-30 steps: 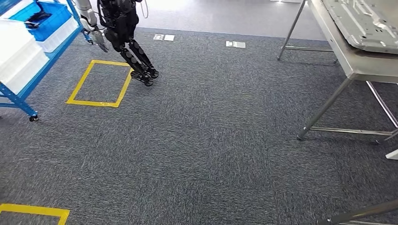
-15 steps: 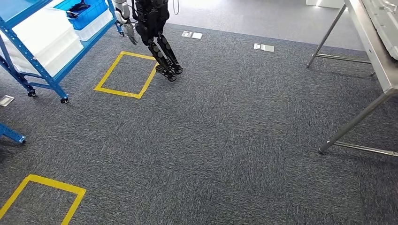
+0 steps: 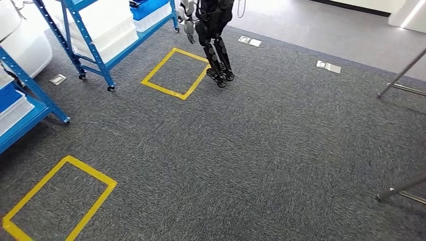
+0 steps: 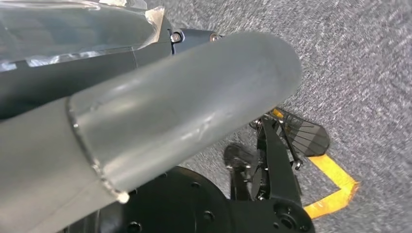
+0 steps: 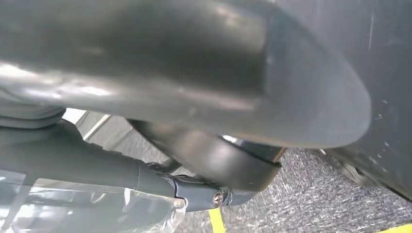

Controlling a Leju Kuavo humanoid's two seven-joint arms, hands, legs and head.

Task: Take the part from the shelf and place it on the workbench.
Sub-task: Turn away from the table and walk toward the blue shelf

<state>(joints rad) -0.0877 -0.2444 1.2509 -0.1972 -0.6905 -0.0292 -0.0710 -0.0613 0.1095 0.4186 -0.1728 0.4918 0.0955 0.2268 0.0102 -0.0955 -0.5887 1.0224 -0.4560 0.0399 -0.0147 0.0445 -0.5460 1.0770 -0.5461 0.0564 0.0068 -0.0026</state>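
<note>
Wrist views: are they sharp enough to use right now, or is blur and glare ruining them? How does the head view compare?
Left wrist view: the thumb is close and soft, with glare streaks; carpet smeared. Right wrist view: the near grey hand parts are badly out of focus. Head view: evenly lit and fairly sharp, with the blue shelf and yellow tape square clear.

Even, bright indoor light falls on the dark carpet (image 3: 241, 150) in the head view, with only faint, soft shadows under the blue shelf (image 3: 100, 45). The pale floor (image 3: 321, 20) beyond the carpet shines with glare. The carpet near the yellow tape square (image 3: 55, 201) looks slightly smeared. In both wrist views the grey thumb (image 4: 160, 111) is close and out of focus, with dull highlights.
</note>
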